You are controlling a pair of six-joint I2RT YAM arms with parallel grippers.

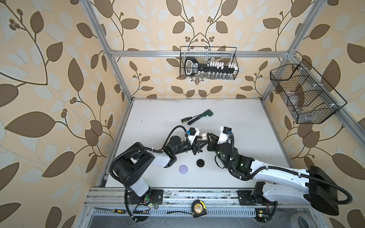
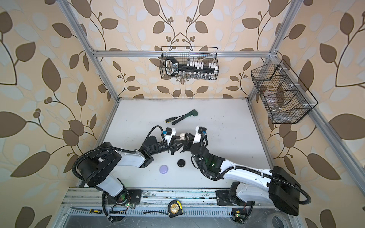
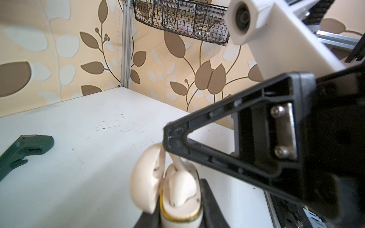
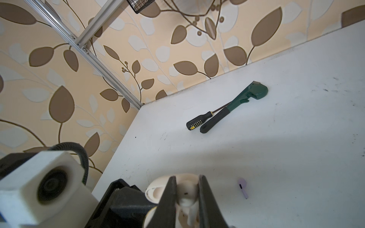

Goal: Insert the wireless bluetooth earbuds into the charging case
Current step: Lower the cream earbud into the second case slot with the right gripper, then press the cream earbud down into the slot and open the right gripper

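My left gripper is clamped on the open case. My right gripper pinches a cream earbud right over the case's mouth. Its stem seems to point down into it, so I push straight down.

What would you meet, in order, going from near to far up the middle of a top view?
Tape measure → lilac charging case → open cream charging case → green pipe wrench → wire basket on the back wall.

White table: wrench, screwdriver, black case, lilac case, lilac earbud.
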